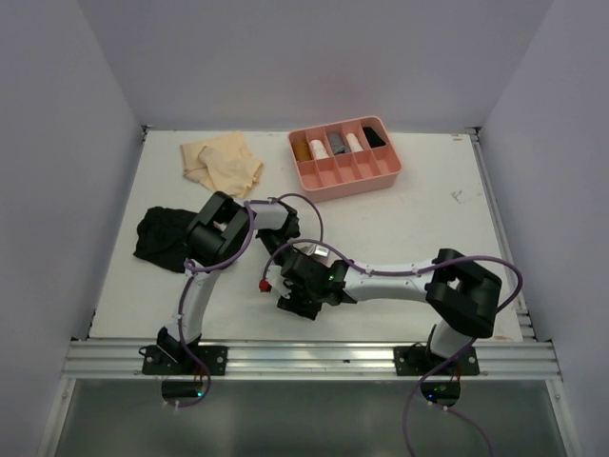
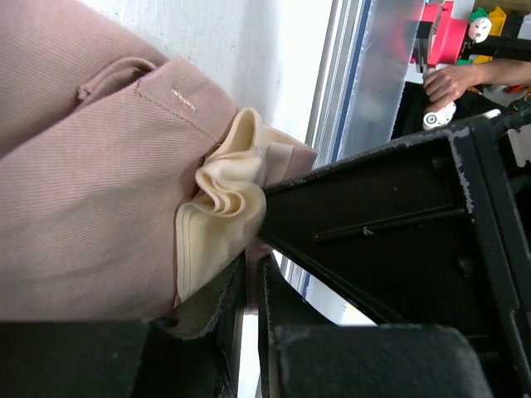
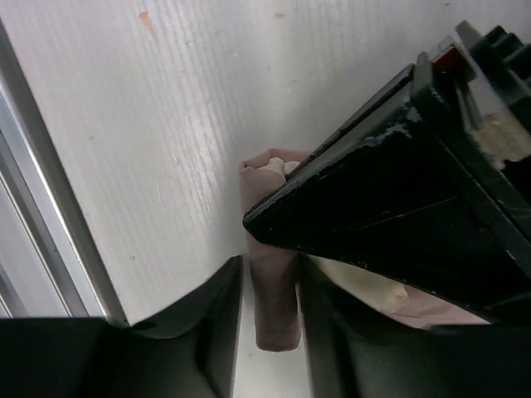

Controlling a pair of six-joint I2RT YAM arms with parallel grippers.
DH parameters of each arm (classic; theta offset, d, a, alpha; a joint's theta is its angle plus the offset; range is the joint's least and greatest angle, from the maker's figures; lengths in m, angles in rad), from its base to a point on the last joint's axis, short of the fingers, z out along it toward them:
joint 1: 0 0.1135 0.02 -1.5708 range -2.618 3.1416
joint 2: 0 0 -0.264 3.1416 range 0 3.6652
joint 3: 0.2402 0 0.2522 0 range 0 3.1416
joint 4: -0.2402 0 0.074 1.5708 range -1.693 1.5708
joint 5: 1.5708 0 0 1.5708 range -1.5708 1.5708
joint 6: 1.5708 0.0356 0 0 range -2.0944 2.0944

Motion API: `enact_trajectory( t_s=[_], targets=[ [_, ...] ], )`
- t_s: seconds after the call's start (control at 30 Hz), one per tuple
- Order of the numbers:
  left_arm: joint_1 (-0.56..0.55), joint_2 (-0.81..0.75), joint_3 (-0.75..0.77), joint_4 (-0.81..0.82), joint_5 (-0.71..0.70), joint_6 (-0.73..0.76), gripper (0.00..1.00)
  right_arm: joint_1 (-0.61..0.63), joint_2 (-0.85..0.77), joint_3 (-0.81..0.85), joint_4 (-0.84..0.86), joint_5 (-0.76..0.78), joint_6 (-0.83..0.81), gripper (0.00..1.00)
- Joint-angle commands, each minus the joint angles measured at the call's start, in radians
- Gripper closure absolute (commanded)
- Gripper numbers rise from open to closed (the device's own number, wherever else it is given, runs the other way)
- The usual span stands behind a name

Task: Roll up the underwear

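No legible txt, labels, brands or nos. in any view. Only candidate: tiny pale mark [image 2: 180, 98] on pink underwear [image 2: 91, 191], too small to read.

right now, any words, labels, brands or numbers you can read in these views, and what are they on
No text can be read in any view.
On the dusty pink cloth garment with cream patch: a tiny pale stitched mark near its seam, too small to read.
On the pink plastic divided tray: no lettering visible.
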Motion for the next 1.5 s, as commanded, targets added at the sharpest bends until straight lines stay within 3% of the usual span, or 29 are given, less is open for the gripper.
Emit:
enact_trajectory(
  t_s=[0.0, 0.1, 0.13, 0.27, 0.5, 0.6, 0.63, 0.73, 0.8, 0.9, 0.93, 1.0, 1.03, 1.1, 1.17, 1.2, 1.23, 1.27, 1.3, 1.4, 1.47],
  targets=[
    [0.02, 0.056, 0.005, 0.206, -0.219, 0.044, 0.88, 0.006, 0.003, -0.007, 0.053, 0.019, -0.02, 0.67],
    [0.024, 0.036, 0.004, 0.221, -0.201, 0.023, 0.83, 0.008, 0.005, -0.02, 0.065, 0.013, -0.017, 0.97],
    [0.027, 0.025, 0.001, 0.235, -0.195, 0.012, 0.77, 0.008, 0.005, -0.036, 0.071, 0.007, -0.014, 1.0],
    [0.064, -0.064, 0.004, 0.263, -0.144, -0.033, 0.64, 0.002, -0.033, -0.115, 0.158, -0.059, 0.049, 1.0],
    [0.162, -0.225, 0.079, 0.201, -0.031, -0.016, 0.59, -0.017, -0.058, -0.234, 0.296, -0.134, 0.133, 1.0],
    [0.243, -0.295, 0.104, 0.203, 0.033, -0.033, 0.54, -0.035, -0.079, -0.274, 0.362, -0.154, 0.18, 1.0],
    [0.3, -0.353, 0.101, 0.227, 0.055, -0.054, 0.48, -0.041, -0.089, -0.282, 0.376, -0.164, 0.193, 1.0],
    [0.429, -0.549, 0.006, 0.469, 0.084, -0.207, 0.44, -0.067, -0.099, -0.32, 0.442, -0.203, 0.253, 1.0],
    [0.481, -0.663, -0.05, 0.675, 0.048, -0.266, 0.43, -0.093, -0.104, -0.36, 0.508, -0.228, 0.308, 1.0],
    [0.524, -0.864, -0.145, 0.854, -0.05, -0.298, 0.41, -0.135, -0.101, -0.406, 0.591, -0.277, 0.371, 1.0],
    [0.524, -0.941, -0.166, 0.894, -0.073, -0.315, 0.32, -0.144, -0.101, -0.417, 0.609, -0.291, 0.394, 1.0],
    [0.523, -1.001, -0.25, 1.079, -0.15, -0.396, 0.04, -0.168, -0.092, -0.438, 0.654, -0.322, 0.409, 1.0],
    [0.523, -1.03, -0.266, 1.105, -0.17, -0.457, 0.0, -0.179, -0.087, -0.445, 0.666, -0.331, 0.421, 1.0],
    [0.523, -1.032, -0.224, 0.991, -0.109, -0.366, 0.0, -0.188, -0.07, -0.461, 0.7, -0.354, 0.434, 1.0],
    [0.523, -1.007, -0.165, 0.796, 0.015, -0.06, 0.0, -0.199, -0.055, -0.471, 0.73, -0.368, 0.451, 1.0],
    [0.514, -1.0, -0.127, 0.614, 0.002, 0.032, 0.0, -0.201, -0.04, -0.475, 0.74, -0.383, 0.457, 1.0],
    [0.466, -0.992, -0.128, 0.526, -0.014, 0.217, 0.0, -0.21, -0.029, -0.478, 0.75, -0.395, 0.474, 1.0],
    [0.442, -1.0, -0.143, 0.452, -0.044, 0.307, 0.03, -0.213, -0.018, -0.481, 0.778, -0.407, 0.481, 1.0],
    [0.419, -1.016, -0.234, 0.397, -0.078, 0.37, 0.14, -0.216, 0.006, -0.48, 0.787, -0.427, 0.487, 1.0],
    [0.288, -1.159, -0.43, 0.513, -0.222, 0.417, 0.31, -0.228, 0.04, -0.475, 0.832, -0.453, 0.512, 1.0],
    [0.21, -1.286, -0.617, 0.58, -0.288, 0.441, 0.32, -0.239, 0.075, -0.475, 0.868, -0.48, 0.53, 1.0]
  ],
)
